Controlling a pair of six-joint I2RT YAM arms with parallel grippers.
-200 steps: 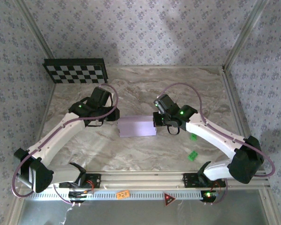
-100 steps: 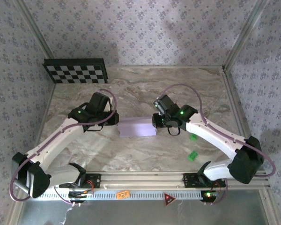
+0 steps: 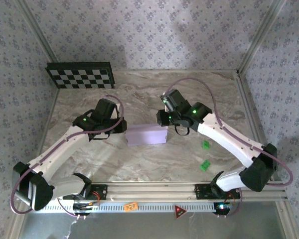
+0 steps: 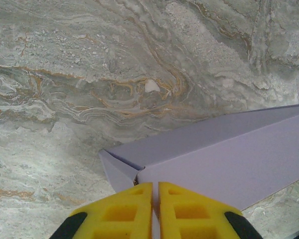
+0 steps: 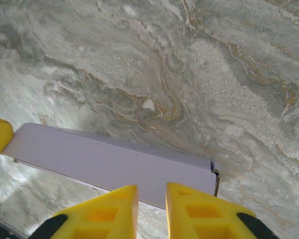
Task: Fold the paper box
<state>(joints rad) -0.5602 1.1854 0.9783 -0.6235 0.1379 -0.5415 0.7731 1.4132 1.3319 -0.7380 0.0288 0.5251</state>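
Right claw (image 5: pixel 152 189) shifted back, slightly apart, left claw (image 4: pixel 155 185) pinched together, matte lavender rectangular paper box (image 3: pixel 146 135), marble tabletop (image 3: pixel 139 92)

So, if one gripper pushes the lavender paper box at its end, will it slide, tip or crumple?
Probably tips: the paper box is held above the marble tabletop by the left gripper at its end. Likely light, being thin cardboard. Its end corner shows an open seam, so it may give there.

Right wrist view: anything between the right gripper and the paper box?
Nothing visible. The right gripper is raised above the paper box, and the box's long side shows through the gap between its fingers. Around the box there is just the bare marble table.
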